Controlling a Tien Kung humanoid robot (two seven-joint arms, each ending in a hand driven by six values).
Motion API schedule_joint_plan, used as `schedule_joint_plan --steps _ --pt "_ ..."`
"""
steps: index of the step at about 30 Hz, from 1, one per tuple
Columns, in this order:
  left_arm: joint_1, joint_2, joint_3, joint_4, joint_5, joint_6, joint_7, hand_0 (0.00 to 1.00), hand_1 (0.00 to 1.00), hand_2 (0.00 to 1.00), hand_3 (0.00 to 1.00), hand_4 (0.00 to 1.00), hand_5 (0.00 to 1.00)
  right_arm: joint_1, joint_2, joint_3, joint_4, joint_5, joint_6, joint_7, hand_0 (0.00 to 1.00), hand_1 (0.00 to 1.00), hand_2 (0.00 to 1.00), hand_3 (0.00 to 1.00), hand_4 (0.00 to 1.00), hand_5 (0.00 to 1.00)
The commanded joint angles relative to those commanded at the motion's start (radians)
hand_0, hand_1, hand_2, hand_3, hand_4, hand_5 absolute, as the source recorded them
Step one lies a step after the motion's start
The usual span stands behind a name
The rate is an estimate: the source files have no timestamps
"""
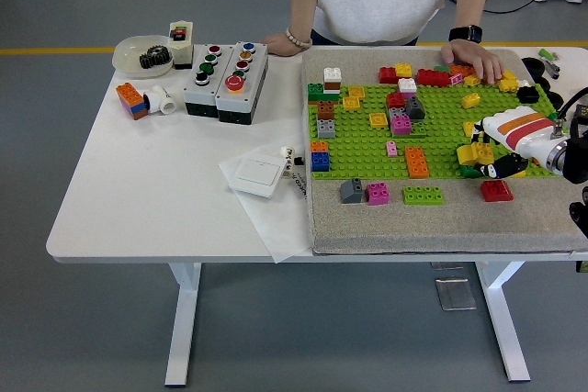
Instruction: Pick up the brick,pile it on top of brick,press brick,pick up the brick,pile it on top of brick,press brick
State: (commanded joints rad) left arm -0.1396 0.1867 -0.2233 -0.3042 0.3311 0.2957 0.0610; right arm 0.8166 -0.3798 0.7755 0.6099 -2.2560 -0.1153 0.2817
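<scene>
At the baseplate's [367, 140] right edge, the right hand [491, 161] grips one yellow brick [475, 152]

Button boxes [226, 81], a bowl [140, 54] (holding a gear), white switch [256, 174].

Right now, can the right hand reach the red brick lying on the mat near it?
Probably yes. The red brick lies just below the right hand with nothing between, but its fingers are closed on a yellow brick, so it would need to release that first.
</scene>
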Motion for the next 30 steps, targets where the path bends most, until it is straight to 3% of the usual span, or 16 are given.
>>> schedule_joint_plan --steps 20,30 --pt "0.0 -0.002 -0.008 0.0 0.013 0.001 0.005 0.793 0.797 0.813 0.645 0.663 0.66 0.017 0.009 -0.058 -0.024 0.002 -0.024 0.024 0.493 0.486 0.528 0.502 0.741 0.229" --pt "-0.001 -0.001 -0.01 0.0 0.019 0.002 0.006 0.793 0.797 0.815 0.648 0.663 0.659 0.021 -0.008 -0.067 -0.022 -0.004 -0.023 0.029 0.497 0.486 0.528 0.501 0.74 0.232"
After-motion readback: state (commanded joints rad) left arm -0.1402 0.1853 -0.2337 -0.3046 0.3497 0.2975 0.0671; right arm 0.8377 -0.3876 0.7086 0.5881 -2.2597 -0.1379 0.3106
